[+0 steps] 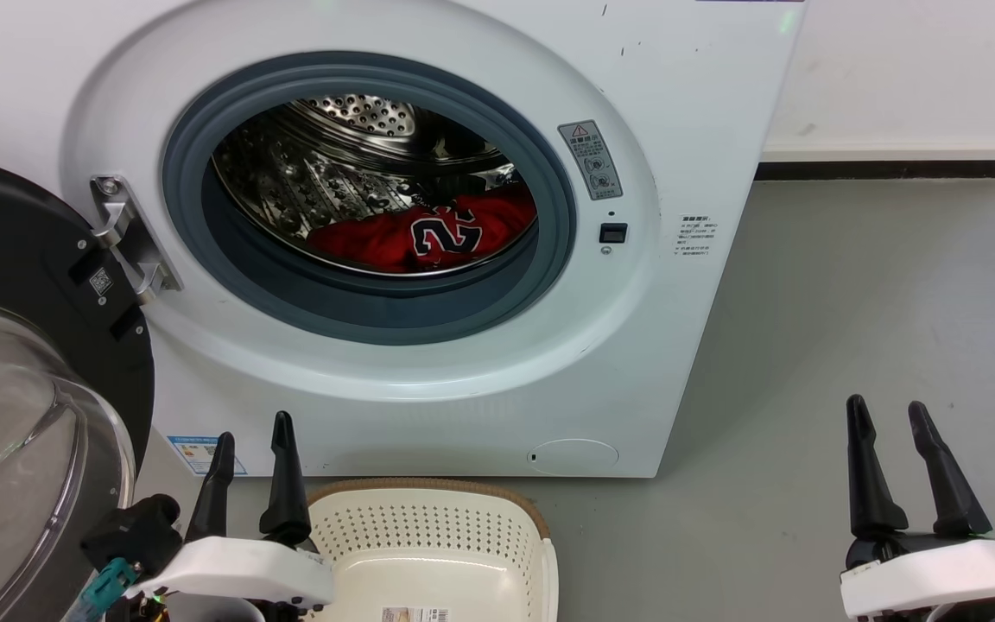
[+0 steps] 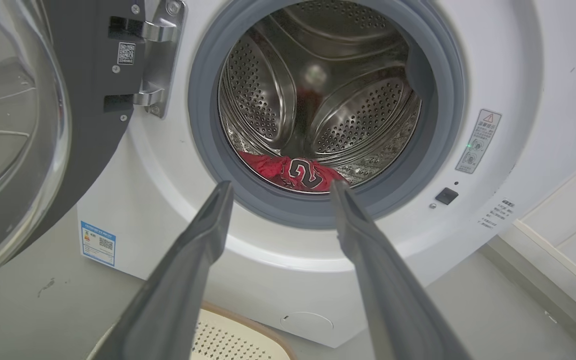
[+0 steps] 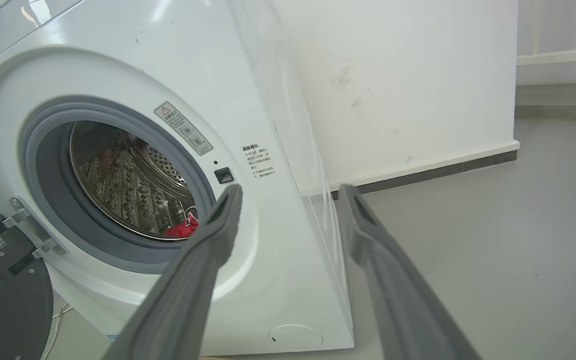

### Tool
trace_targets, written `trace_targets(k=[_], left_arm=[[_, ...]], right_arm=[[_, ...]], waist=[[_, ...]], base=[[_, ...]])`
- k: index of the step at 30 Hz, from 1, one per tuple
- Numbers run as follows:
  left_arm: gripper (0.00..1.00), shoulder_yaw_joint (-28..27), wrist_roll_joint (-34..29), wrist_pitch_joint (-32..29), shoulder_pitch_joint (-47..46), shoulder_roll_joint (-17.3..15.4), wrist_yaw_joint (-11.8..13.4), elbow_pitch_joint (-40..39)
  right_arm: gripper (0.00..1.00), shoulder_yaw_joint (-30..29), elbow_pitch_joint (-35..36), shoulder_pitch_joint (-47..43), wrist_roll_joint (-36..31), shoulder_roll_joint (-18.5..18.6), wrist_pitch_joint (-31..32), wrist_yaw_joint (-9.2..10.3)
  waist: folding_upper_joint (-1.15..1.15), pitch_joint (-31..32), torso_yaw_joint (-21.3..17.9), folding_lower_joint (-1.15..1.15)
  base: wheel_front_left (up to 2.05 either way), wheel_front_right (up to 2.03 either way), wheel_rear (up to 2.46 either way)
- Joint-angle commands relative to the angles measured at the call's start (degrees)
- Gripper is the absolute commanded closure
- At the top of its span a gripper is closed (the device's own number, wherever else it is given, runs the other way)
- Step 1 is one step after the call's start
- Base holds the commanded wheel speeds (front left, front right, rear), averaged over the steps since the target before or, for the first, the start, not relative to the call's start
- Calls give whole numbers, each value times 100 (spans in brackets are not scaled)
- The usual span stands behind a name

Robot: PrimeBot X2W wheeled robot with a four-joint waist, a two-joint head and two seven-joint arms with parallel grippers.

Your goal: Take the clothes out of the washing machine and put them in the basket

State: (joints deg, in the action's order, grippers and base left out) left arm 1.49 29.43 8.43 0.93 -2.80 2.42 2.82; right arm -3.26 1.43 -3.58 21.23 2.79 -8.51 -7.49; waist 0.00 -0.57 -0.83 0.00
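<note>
Head view first: how many of each thing?

— One washing machine [image 1: 480, 406], far and ahead, its door [image 1: 22, 259] swung open at the left. One basket [image 1: 428, 518] on the floor [image 1: 852, 302], near, just before the machine's foot. Two grippers, two dark fingers each.

And the clothes?

— One red heap of clothes [image 1: 394, 238] at the bottom of the drum [image 1: 307, 181], toward its right side, a black-and-white number facing out. Whether it is one garment or several, I cannot tell from the folds.

How do the fingers stand?

— The left gripper [image 1: 252, 428] hangs just left of the basket, fingers parted with nothing between them. The right gripper [image 1: 885, 403] hangs over bare floor, well right of the machine, parted likewise and holding nothing.

Stickers?

— Three on the machine's front: a warning sticker [image 1: 590, 160] and a small text label [image 1: 694, 236] right of the porthole, and a blue label [image 1: 189, 451] low at the left.

What does the left wrist view add?

— The far back of the drum with its raised ribs, and the heap seen straight on between the two fingertips. The basket's far rim sits at the bottom edge.

And the right wrist view?

— The machine's right side panel, the white wall [image 3: 393, 75] behind it with a dark skirting strip, and just a scrap of red low in the drum.
</note>
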Motion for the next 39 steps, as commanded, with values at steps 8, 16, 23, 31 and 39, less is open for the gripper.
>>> trace_targets(k=[8,16,23,31,39], left_arm=[[0,73,-578,158,57,-11,79,-128],[0,104,-918,253,106,-11,123,-156],[0,128,-1233,344,174,-11,166,-157],[0,137,-1571,440,222,-11,198,-145],[0,161,-1853,527,301,-11,216,-122]], right_arm=[[0,22,181,-102,-618,17,-148,0],[0,50,245,-163,-1019,17,-242,0],[0,43,294,-231,-1312,17,-335,0],[0,24,335,-309,-1631,16,-429,1],[0,26,364,-379,-1909,16,-528,1]], waist=[[0,4,-11,0],[0,7,-17,0],[0,2,-26,0],[0,-4,-35,0],[0,-5,-53,0]], base=[[0,0,0],[0,0,0],[0,0,0],[0,0,0],[0,0,0]])
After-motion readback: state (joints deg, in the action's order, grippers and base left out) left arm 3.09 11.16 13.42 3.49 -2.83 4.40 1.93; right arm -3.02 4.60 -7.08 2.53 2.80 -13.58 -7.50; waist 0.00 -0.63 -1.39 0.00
